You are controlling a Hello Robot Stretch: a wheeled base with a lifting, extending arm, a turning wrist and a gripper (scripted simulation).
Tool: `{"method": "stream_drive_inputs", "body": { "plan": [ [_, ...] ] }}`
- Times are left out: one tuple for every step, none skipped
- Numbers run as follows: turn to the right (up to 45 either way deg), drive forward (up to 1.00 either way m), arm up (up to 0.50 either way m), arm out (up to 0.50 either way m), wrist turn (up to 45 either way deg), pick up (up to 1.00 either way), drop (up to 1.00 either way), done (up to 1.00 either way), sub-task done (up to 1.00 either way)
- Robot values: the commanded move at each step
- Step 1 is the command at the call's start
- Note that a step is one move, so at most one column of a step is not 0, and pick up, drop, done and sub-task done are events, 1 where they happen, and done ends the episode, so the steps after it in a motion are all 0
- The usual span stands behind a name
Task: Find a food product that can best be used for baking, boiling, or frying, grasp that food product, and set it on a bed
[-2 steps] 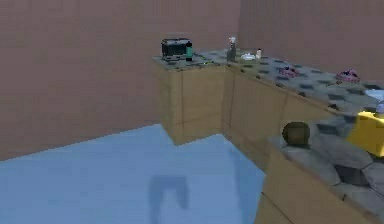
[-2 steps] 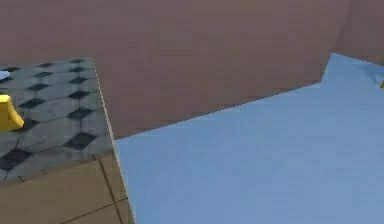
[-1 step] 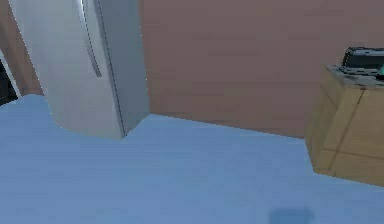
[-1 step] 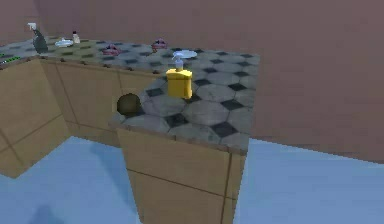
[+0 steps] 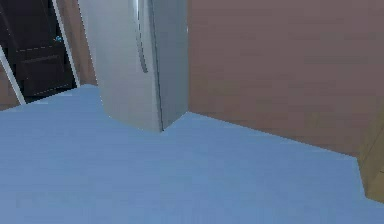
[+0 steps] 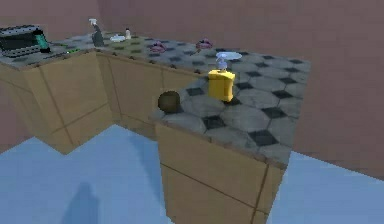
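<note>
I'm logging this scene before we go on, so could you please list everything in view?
Fridge: one, grey, forward view's middle.
Door: one, dark, forward view's left.
Counter: one, wooden with patterned top, across the arm side view.
Yellow container: one, yellow, on the countertop.
Round brown thing: one, brown, countertop's edge, perhaps a potato.
Appliance: one, black, counter's far left.
Bottle: one, grey, counter's back.
Pale dish: one, whitish, behind the yellow container.

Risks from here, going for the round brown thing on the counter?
1. The round brown thing sits near the countertop's edge; a nudge could roll it off.
2. The yellow container stands close by and might get knocked during a reach.
3. The fridge stands just ahead; driving on may bump it.
</note>
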Motion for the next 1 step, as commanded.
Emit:
{"method": "stream_drive_inputs", "body": {
  "plan": [
    [0.0,0.0,0.5,0.0,0.0,0.0,0.0,0.0,0.0]
  ]
}}
